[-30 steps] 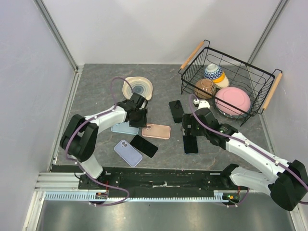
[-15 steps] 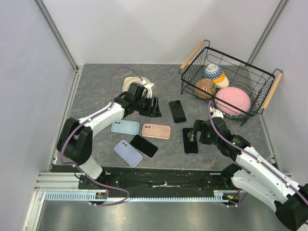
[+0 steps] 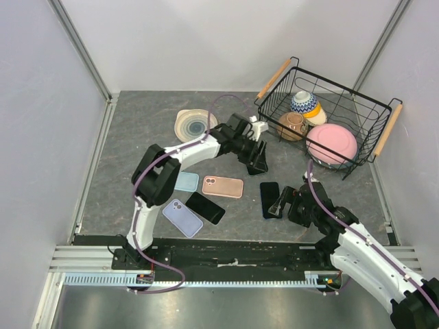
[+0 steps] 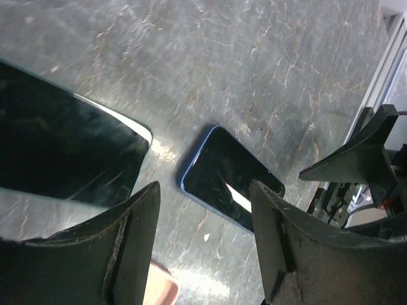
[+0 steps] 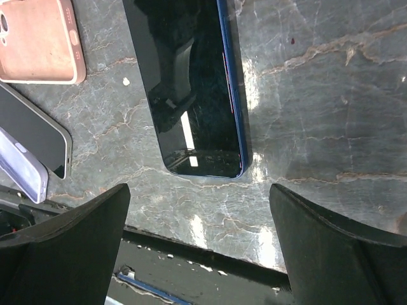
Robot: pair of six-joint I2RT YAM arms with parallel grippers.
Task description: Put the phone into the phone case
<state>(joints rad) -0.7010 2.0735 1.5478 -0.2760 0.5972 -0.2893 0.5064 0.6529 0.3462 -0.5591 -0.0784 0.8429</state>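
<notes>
Left gripper [image 4: 202, 197] wide and empty, low beside the black phone [image 4: 63, 146]; right gripper [image 5: 198, 190] wide, empty, over the blue phone [image 5: 191, 89]. Reaching step, I'd say: next, pinch a phone and carry it to the pink case [image 3: 223, 186]

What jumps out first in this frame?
The left arm is stretched far across the table, its jaws open over a black phone at centre. Around it lie scattered phones and cases, a pink case and a lavender one among them. At far right, a wire basket holds a big pink bowl.
</notes>
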